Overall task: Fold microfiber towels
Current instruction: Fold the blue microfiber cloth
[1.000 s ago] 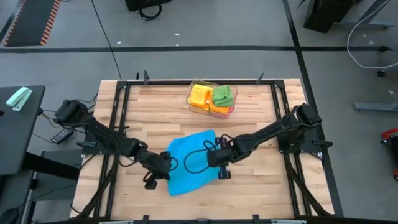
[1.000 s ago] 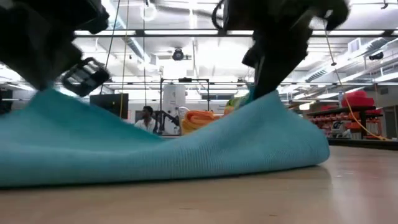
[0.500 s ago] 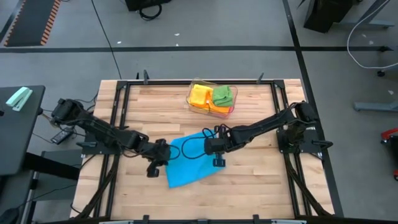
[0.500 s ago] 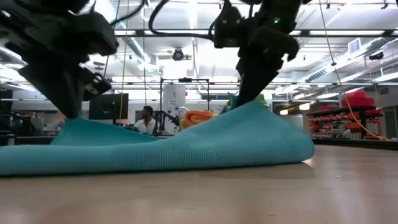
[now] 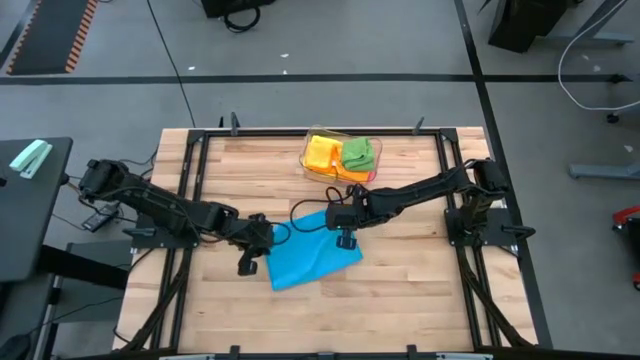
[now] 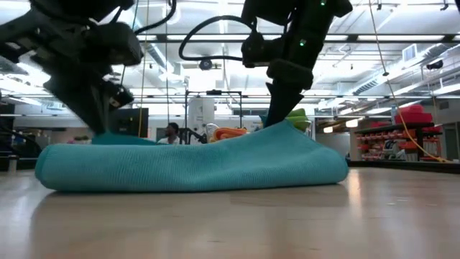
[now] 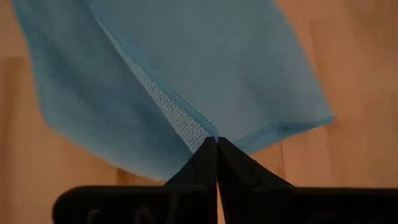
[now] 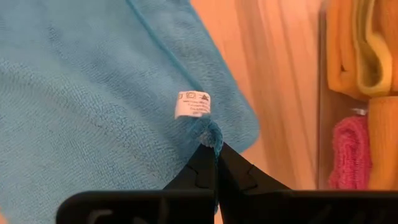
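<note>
Butcher-block table [image 5: 400, 280] with a black frame, grey floor all round. From the low cam I get what overhead can't: a big open workshop behind, ceiling strip lights, shelving off to one side, and a person [image 6: 170, 137] sitting way back.

The blue towel [image 5: 310, 257] sits about mid-table, toward the near half, doubled over on itself. From above its long axis runs diagonally, low end by the left arm, high end toward the right one. Low cam shows it as a flat fat roll, peaked where the right gripper lifts it.

Left gripper [image 5: 262, 240] is pinched tight on the towel's left edge; its wrist cam shows the fingers [image 7: 205, 163] meeting on the hem. Right gripper [image 5: 345, 224] is clamped on the far corner, and only its wrist cam shows the little white tag [image 8: 192, 104] right there.

The tray [image 5: 371, 176] at the far edge holds yellow-orange, green and pink towels [image 5: 341, 156].
</note>
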### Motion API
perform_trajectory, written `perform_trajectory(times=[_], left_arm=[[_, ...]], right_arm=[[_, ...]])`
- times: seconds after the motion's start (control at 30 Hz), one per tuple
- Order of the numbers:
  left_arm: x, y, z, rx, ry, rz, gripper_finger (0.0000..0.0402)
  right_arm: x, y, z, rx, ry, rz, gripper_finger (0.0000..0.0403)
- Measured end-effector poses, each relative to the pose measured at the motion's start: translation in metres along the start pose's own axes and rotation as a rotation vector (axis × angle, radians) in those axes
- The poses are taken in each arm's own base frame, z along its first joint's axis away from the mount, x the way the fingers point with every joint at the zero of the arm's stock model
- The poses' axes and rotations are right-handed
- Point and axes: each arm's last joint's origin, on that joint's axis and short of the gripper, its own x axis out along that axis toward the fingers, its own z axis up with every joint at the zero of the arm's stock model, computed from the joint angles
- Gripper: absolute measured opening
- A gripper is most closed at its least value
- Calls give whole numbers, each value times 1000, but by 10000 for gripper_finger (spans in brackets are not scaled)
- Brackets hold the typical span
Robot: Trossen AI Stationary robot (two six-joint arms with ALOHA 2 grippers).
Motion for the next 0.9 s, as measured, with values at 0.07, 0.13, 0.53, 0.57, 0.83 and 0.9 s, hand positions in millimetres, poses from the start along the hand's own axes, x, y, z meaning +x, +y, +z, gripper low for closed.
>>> perform_trajectory(times=[0.07,0.13,0.53,0.57,0.83,0.9], left_arm=[[-7,3,1,3,-24,3,6],[-14,7,2,-8,-32,14,9],[-14,31,1,-44,3,128,7],[-14,32,0,-48,15,132,7],[-12,32,-6,-70,75,142,16],[-12,32,-6,-70,76,143,11]], right_arm=[[1,-2,1,-10,1,-3,4],[2,-4,1,-39,-2,-5,4],[8,-25,13,-206,-63,-12,4],[9,-27,13,-203,-60,-11,4],[12,-36,14,-176,-43,56,4],[12,-36,14,-179,-43,62,4]])
